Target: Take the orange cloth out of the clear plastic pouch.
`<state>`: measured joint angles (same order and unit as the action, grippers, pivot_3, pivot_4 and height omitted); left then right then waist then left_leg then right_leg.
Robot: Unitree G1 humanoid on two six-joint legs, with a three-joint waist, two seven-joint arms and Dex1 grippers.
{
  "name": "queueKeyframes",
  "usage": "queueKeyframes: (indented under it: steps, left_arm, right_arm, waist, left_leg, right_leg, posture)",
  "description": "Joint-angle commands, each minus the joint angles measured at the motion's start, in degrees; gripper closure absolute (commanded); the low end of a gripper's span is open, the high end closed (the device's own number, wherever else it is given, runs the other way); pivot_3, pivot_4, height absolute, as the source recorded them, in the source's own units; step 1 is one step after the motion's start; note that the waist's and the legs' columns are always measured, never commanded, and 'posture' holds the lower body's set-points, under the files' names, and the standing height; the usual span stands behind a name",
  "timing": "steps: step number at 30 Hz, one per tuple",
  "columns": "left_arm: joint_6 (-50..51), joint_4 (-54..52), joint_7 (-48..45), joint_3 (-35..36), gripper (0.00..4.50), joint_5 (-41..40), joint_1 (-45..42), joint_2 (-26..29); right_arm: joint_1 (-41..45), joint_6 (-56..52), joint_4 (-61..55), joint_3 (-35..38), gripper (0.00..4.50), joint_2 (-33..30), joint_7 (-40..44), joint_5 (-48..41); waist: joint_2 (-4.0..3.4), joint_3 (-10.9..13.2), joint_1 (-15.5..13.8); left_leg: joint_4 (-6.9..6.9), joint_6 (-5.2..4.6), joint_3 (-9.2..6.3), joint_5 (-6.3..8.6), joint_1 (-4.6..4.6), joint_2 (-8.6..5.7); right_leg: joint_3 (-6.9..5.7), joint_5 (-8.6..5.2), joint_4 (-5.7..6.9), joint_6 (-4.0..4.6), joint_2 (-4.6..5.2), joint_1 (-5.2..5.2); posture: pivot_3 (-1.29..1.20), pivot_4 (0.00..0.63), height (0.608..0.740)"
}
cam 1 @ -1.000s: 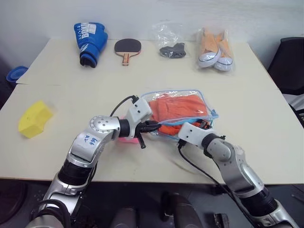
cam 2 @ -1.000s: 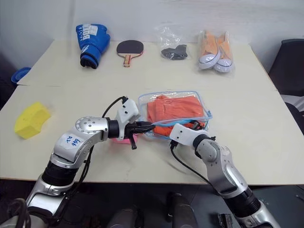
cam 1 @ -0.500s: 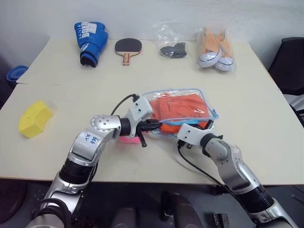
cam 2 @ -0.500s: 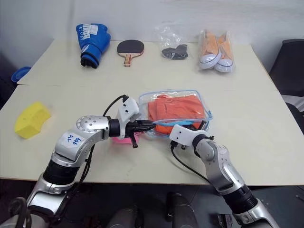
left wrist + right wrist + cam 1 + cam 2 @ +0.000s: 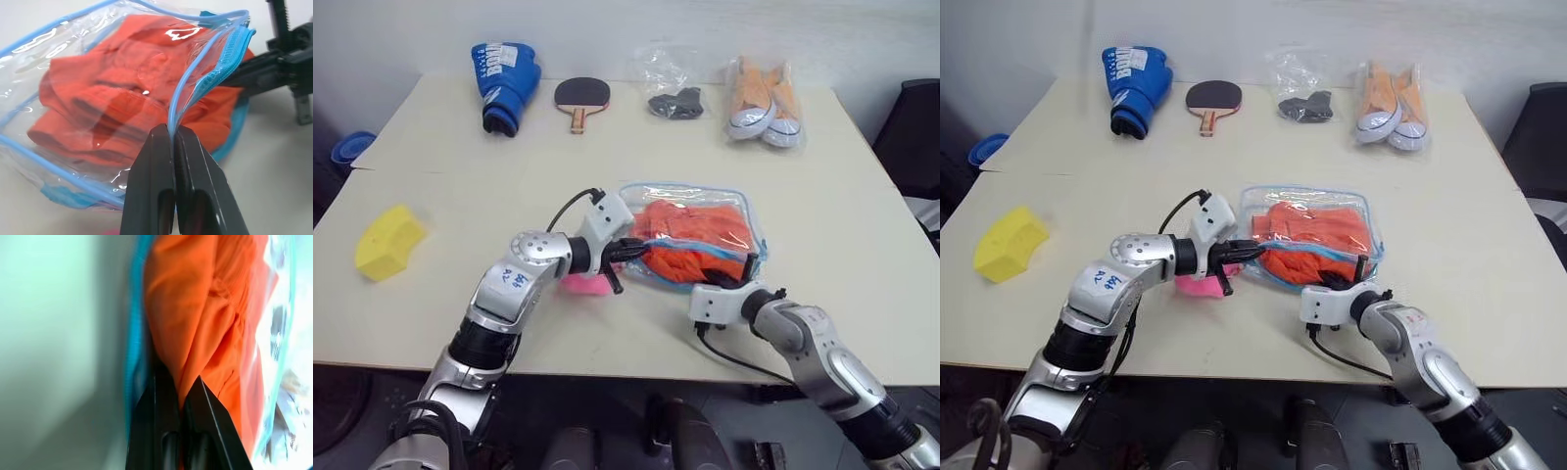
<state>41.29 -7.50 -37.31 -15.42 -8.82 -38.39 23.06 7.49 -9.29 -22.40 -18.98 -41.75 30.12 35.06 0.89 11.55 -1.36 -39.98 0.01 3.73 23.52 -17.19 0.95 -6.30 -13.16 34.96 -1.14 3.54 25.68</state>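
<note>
Both arms: silver-grey metal segments, black joints, white housings at the wrists. Left forearm bears a white sticker with blue handwriting. Black cable loops at each wrist; each pincer, left pincer and right pincer, has two black fingers.

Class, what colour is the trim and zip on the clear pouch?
Light blue, clearest in the left wrist view along the clear plastic pouch opening.

Cream table w/ pouch; sponge; glove; paddle; bagged shoes.
</note>
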Motion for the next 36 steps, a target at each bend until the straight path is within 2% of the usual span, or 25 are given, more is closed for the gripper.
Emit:
queueKeyframes:
  steps: [1,7,10,13,18,21,26,28,31,36]
  left_arm:
    - [-6.4,4.2,2.5,-1.4,4.5,5.4,-1.5,1.1]
    - [-15.2,14.1,3.7,-2.4,4.5,10.9,-2.6,2.2]
    - [-18.0,18.5,4.4,-1.6,4.5,12.1,-4.3,2.0]
    - [-20.2,21.4,4.4,-1.0,4.5,12.8,-5.6,2.4]
    - [-23.1,23.1,2.0,-1.2,4.5,13.9,-6.2,4.8]
    - [-24.9,21.0,-1.6,-1.6,4.5,14.4,-4.5,8.1]
    - [-26.0,20.4,-3.5,-0.5,4.5,15.0,-3.9,11.6]
    - [-25.7,18.2,-5.8,-0.1,4.5,13.3,-3.1,11.8]
    - [-24.1,12.5,-9.4,-0.6,4.5,11.5,-1.2,11.3]
    - [-22.8,7.2,-11.0,-2.0,4.5,12.8,0.9,10.9]
  right_arm:
    - [-4.9,4.8,-7.8,4.2,4.48,-3.5,3.2,-3.8]
    - [-16.2,14.8,-15.6,15.4,4.48,-9.4,7.9,-16.0]
    - [-21.6,22.8,-13.9,21.0,4.48,-13.5,9.1,-17.3]
    - [-25.4,27.2,-11.2,26.2,4.48,-14.8,9.5,-19.6]
    - [-29.7,36.9,1.7,33.8,4.48,-17.6,8.5,-18.1]
    - [-27.0,39.7,12.9,37.0,4.48,-19.1,5.1,-16.2]
    - [-22.3,42.0,27.2,38.0,4.48,-21.0,1.8,-15.8]
    - [-18.6,38.0,32.0,38.5,4.48,-19.3,1.5,-19.7]
    - [-12.3,23.5,33.9,39.7,4.48,-13.3,3.1,-29.1]
    - [-5.7,1.4,33.5,42.1,4.48,-8.0,-0.9,-33.2]
  waist:
    - [-0.01,0.0,-0.1]
    - [-0.01,0.0,0.0]
    - [0.0,0.0,-0.1]
    - [0.01,0.0,0.0]
    - [0.03,0.0,-0.1]
    - [0.04,0.0,0.2]
    - [0.02,0.1,0.3]
    - [0.01,0.1,0.2]
    - [0.0,0.1,0.4]
    - [-0.22,0.1,0.0]
  left_leg:
    - [0.0,0.0,-0.01,0.0,0.0,0.0]
    - [0.01,-0.02,0.0,0.01,-0.01,0.01]
    - [0.01,-0.04,0.03,0.02,0.01,0.01]
    - [0.01,-0.07,0.06,0.03,0.03,0.01]
    - [0.02,-0.09,0.09,0.04,0.02,0.02]
    - [0.04,-0.09,0.14,0.04,0.04,0.03]
    - [0.06,-0.09,0.22,0.04,0.1,0.06]
    - [0.09,-0.09,0.21,0.04,0.1,0.06]
    - [0.11,-0.08,0.24,0.03,0.09,0.09]
    - [0.1,-0.05,0.19,0.02,0.07,0.12]
  right_leg:
    - [-0.01,0.0,-0.03,0.0,0.0,0.0]
    - [-0.02,0.01,-0.08,-0.02,-0.01,-0.02]
    - [-0.01,0.01,-0.08,-0.02,-0.02,-0.04]
    - [0.0,0.01,-0.1,-0.03,-0.02,-0.06]
    - [0.0,0.01,-0.12,-0.03,-0.02,-0.06]
    - [0.01,0.01,-0.13,-0.02,-0.03,-0.06]
    - [0.04,0.01,-0.13,0.0,-0.03,-0.05]
    - [0.04,0.0,-0.13,0.01,-0.04,-0.05]
    - [0.05,0.02,-0.14,0.01,-0.01,-0.05]
    - [0.01,0.03,-0.09,0.02,0.01,-0.03]
  posture:
    - [0.0,0.15,0.74]
    - [0.0,0.15,0.74]
    - [0.0,0.15,0.74]
    - [0.0,0.15,0.74]
    - [0.0,0.15,0.74]
    - [0.0,0.15,0.74]
    - [0.0,0.15,0.74]
    - [0.0,0.15,0.74]
    - [0.0,0.15,0.74]
    - [0.0,0.15,0.74]
